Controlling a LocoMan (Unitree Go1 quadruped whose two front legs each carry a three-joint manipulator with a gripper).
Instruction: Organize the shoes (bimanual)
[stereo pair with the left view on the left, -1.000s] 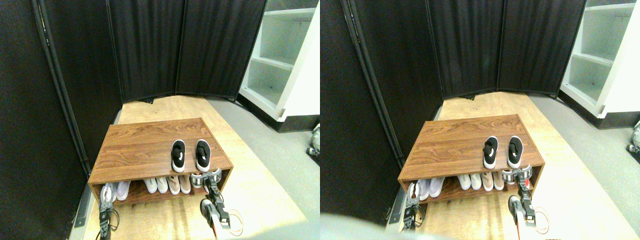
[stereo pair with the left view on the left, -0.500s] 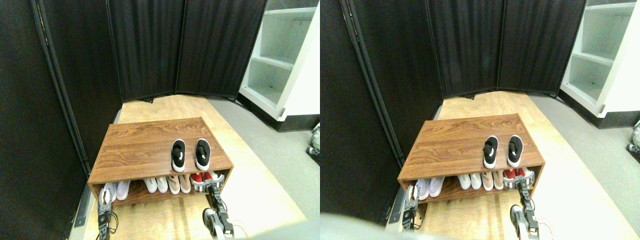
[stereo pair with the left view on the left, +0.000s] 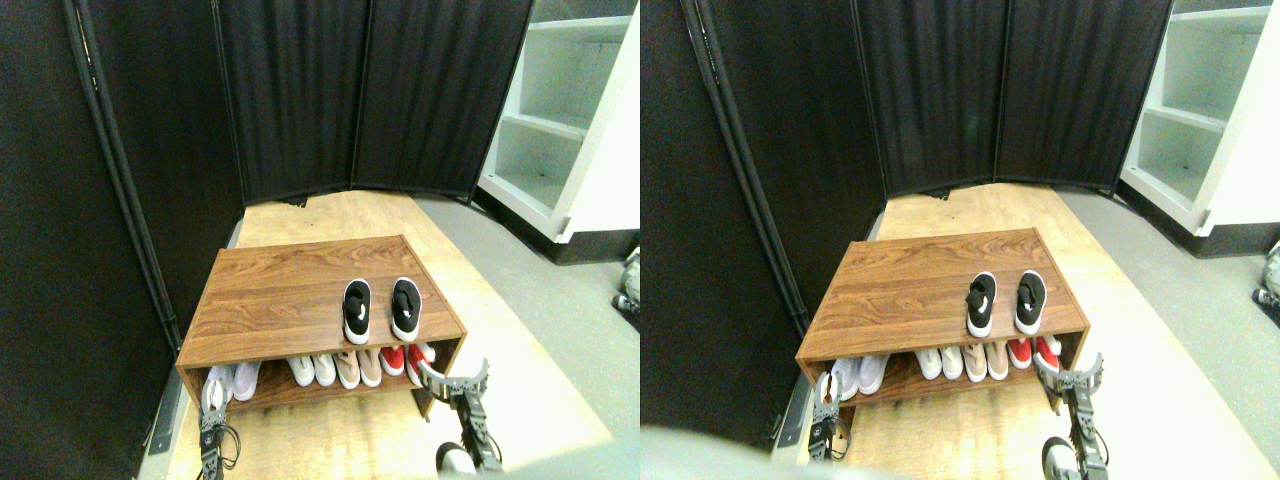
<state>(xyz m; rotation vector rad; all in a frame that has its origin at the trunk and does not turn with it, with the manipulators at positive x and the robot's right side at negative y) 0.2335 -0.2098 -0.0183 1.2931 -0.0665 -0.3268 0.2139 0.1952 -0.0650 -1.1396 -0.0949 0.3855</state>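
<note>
My right gripper (stereo pair with the left view on the left: 455, 377) sits low and right of centre in the frame, jaws spread wide and holding nothing, just off the front right corner of the wooden shoe bench (stereo pair with the left view on the left: 280, 290). My left gripper (stereo pair with the left view on the left: 212, 408) is at the lower left, in front of the bench's left opening; I cannot tell how its jaws stand. The black shoes (stereo pair with the left view on the left: 380, 310) lie above and left of my right gripper, side by side on the right part of the bench top, apart from both grippers. On the lower shelf, the red pair (stereo pair with the left view on the left: 405, 358), beige pair (stereo pair with the left view on the left: 358, 366) and white pair (stereo pair with the left view on the left: 313, 368) sit in a row.
</note>
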